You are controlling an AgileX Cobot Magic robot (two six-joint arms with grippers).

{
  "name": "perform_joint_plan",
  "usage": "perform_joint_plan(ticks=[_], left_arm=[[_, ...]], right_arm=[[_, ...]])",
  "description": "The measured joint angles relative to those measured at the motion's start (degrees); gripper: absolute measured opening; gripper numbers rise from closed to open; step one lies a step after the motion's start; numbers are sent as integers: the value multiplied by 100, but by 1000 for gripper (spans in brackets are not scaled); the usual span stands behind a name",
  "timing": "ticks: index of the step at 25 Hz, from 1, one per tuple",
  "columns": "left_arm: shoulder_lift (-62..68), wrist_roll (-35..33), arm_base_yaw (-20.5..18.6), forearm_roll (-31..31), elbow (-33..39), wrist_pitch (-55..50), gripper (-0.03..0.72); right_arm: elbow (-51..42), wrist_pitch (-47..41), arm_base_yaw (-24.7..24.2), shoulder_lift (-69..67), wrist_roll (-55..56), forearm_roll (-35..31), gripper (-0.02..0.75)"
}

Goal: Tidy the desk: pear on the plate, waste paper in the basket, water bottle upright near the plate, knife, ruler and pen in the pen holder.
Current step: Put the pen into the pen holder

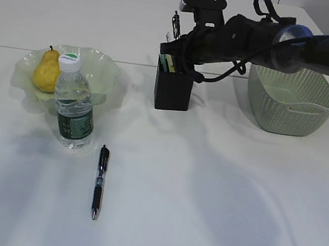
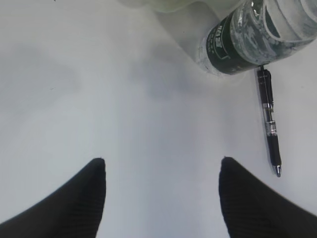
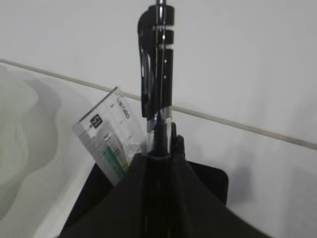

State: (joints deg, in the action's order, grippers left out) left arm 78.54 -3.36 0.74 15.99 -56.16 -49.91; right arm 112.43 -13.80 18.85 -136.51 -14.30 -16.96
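My R tool point(image 3: 161, 148) is clamped on a black clip pen point(image 3: 157, 74), upright, directly above the matte black square holder point(image 1: 172, 90). L tool point(image 2: 161, 198) is agape and empty; the second black pen point(image 2: 270, 124) on the bench lies ahead-right, long axis fore-aft.

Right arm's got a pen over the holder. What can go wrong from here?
1. The right gripper pinches the held pen near one end, above the pen holder; the pen could catch the ruler already inside, or the rim.
2. A second pen lies close to the water bottle; grabbing it might knock the bottle over.
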Motion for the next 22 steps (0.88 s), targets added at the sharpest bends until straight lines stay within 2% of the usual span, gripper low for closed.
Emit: perform_joint_plan(ticks=[16,22], left_arm=[[0,0,0,0,0,10,506],[0,0,0,0,0,10,506]], right_arm=[[0,-382,0,0,0,0,68],[0,-416,0,0,0,0,119]])
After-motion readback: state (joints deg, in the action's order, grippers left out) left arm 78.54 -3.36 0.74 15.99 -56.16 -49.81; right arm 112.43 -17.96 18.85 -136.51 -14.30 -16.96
